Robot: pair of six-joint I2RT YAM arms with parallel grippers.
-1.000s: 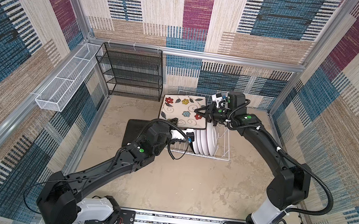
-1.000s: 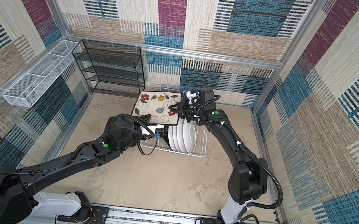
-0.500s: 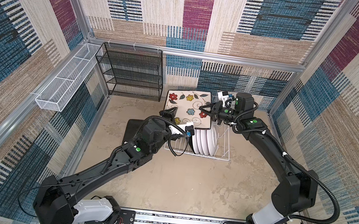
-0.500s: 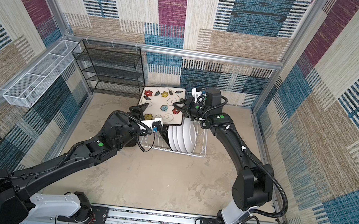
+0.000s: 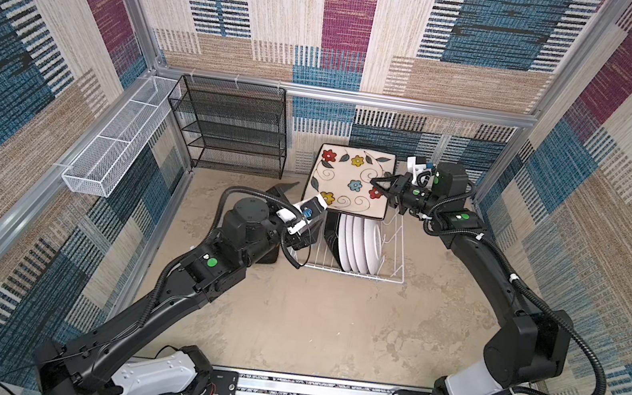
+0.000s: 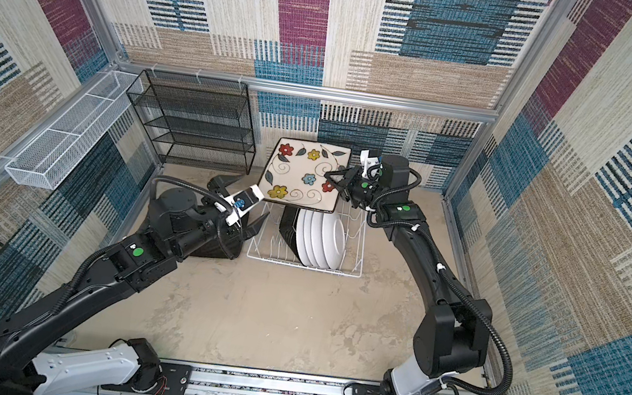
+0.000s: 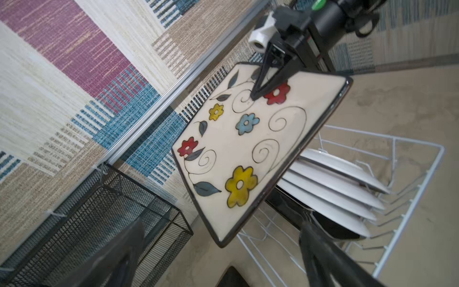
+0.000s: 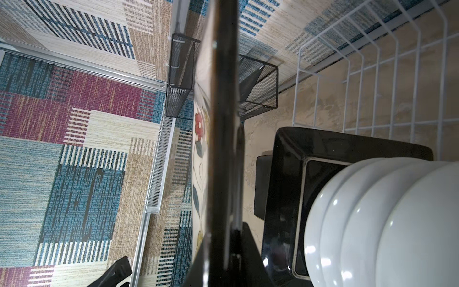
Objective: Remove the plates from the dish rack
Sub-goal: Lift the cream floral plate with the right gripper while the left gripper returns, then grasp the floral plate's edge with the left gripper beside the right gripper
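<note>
Left wrist view: R claw [image 7: 255,95] pinches square flower plate [image 7: 243,154] by its edge, up over dish rack [image 7: 422,179] so it clears the wires. L claw [image 5: 302,209] wide open, empty, near plate's low corner, prob. ready to help. Round plates [image 7: 335,188] stand in rack.

Right gripper [image 5: 380,184] pinched and raised, left gripper [image 5: 307,205] agape, raised too

Black arms [image 5: 174,296], white bases [image 5: 155,373] (green dots [image 5: 211,262]), ribbed cables [image 5: 252,190]
</note>
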